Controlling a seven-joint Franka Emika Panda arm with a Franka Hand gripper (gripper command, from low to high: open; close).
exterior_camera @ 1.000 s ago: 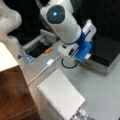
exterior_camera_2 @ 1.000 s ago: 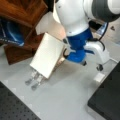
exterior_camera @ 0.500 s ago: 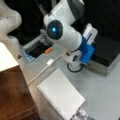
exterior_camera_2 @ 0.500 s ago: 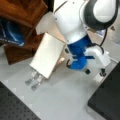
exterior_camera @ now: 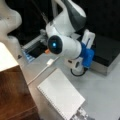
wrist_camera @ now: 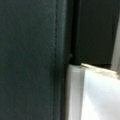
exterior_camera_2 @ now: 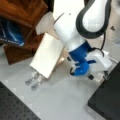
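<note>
Gripper (exterior_camera_2: 98, 75) sits low beside the black box (exterior_camera_2: 107, 100), near the white notebook (exterior_camera_2: 47, 55); whether its fingers are apart I cannot tell.

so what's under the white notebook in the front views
The white notebook lies flat on the grey table. Silver clips stick out from beneath one end in both front views. Whatever else lies below is covered. The claw shows beside the arm's blue wrist.

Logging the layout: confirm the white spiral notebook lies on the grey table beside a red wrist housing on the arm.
Not red: the wrist housing is blue, as both front views show. The white spiral notebook does lie on the grey table.
</note>
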